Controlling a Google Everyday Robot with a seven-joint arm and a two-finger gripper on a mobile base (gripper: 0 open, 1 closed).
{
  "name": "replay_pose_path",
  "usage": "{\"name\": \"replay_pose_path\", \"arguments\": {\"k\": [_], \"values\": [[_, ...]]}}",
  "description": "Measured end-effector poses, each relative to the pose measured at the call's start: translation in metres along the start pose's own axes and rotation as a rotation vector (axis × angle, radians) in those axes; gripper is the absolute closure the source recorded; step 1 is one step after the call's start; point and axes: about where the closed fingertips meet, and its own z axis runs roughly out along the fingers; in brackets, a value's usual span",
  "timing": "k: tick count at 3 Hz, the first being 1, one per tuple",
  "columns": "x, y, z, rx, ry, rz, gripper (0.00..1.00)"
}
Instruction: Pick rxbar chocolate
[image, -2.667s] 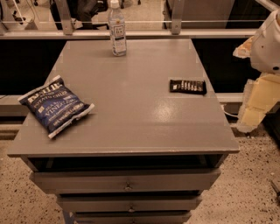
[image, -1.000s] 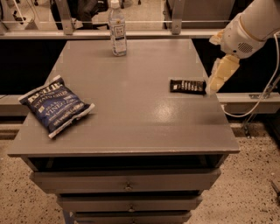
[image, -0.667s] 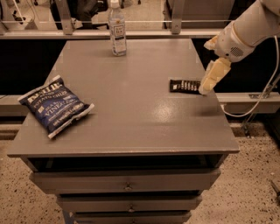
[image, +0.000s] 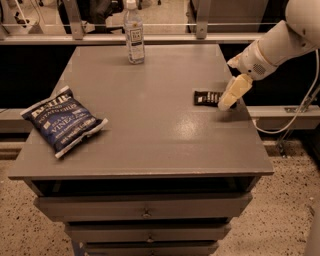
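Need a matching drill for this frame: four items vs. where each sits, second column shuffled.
1. bottle
2. chip bag
3. rxbar
4. gripper

A. at the rxbar's right end
B. front left of the table
C. far edge, near the middle
D. lying flat on the right side

Pairs: 1-C, 2-B, 3-D, 4-A

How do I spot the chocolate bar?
Look at the grey table, along its right side, where the robot's cream gripper hangs. At its tip lies a small flat black-wrapped bar with white lettering, far smaller than the blue chip bag and the upright clear water bottle.
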Motion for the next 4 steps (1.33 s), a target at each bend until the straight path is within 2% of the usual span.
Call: {"name": "replay_pose_path", "arguments": {"k": [1,3,4], "values": [[0.006,-0.004,0.014,-0.02,-0.004,0.038,0.08],[0.017,-0.004,0.032,-0.064,0.012,0.095,0.55],[0.014,-0.004,0.028,-0.065,0.012,0.095,0.8]]}}
